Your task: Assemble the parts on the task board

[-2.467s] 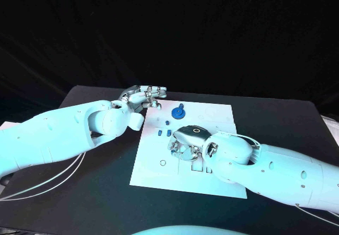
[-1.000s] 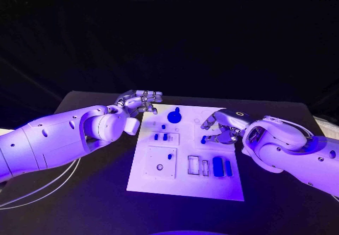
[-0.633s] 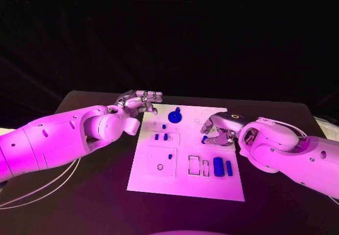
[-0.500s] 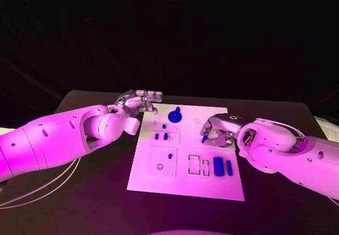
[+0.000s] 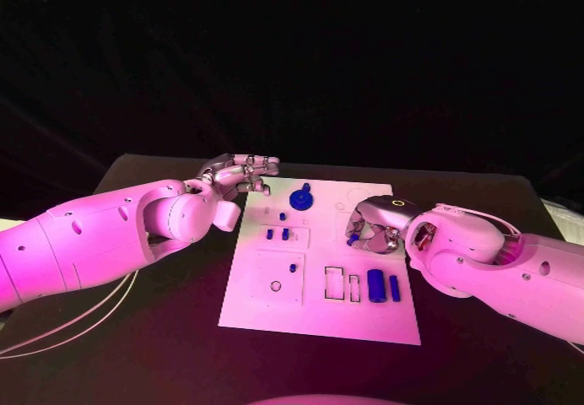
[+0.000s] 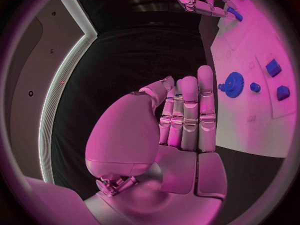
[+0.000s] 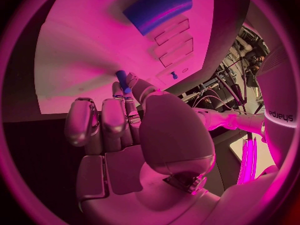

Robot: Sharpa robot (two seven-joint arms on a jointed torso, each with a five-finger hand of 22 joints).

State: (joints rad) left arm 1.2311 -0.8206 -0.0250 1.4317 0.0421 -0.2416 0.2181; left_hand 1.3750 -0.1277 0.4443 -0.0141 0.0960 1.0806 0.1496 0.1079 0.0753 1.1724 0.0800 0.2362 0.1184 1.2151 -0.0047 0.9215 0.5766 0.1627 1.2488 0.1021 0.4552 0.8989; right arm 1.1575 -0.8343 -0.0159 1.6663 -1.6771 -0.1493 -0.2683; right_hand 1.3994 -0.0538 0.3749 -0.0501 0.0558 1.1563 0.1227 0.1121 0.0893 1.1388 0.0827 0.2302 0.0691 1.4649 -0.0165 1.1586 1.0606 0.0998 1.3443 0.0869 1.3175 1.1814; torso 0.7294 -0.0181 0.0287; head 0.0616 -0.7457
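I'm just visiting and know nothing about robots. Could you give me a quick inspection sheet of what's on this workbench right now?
Surface: black table, with a white board lying flat in the middle.
Job's things: a blue gear at the board's far end; small blue pegs nearer the left side; two blue blocks beside empty slots.
Clutter: nothing seen.
Hands: the left hand hovers at the board's far left corner, fingers straight and together, holding nothing. The right hand is over the board's right side, pinching a small blue pin.
Cables: thin white cables hang under the left arm.
Surroundings: dark backdrop.
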